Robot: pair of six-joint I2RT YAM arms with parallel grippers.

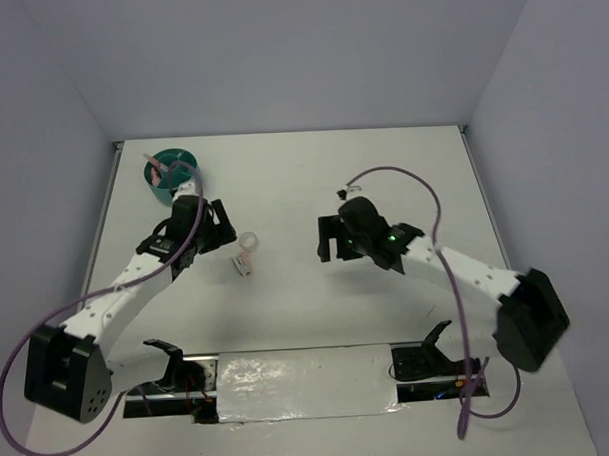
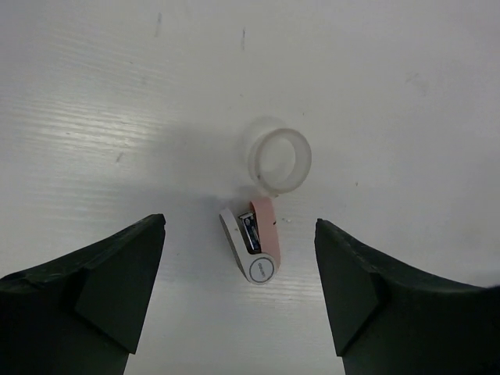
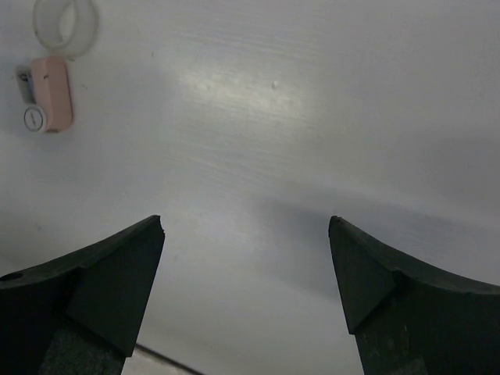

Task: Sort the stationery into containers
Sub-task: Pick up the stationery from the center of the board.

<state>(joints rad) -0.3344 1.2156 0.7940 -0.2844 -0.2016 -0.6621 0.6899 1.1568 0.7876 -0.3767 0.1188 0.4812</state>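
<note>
Left wrist view: left tool, released, hangs above a pink-and-white oblong plastic piece touching a clear plastic ring on the white worktop. Likewise released, the right tool. A round teal plastic cup stands far-left.

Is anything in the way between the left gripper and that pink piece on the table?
Nothing visible. The open left gripper hangs over the pink piece; the clear ring only touches its far end.

My top view: high, from near edge, looking down on whole table. Wrist views: close, facing table; both share clear ring, left nearer.
</note>
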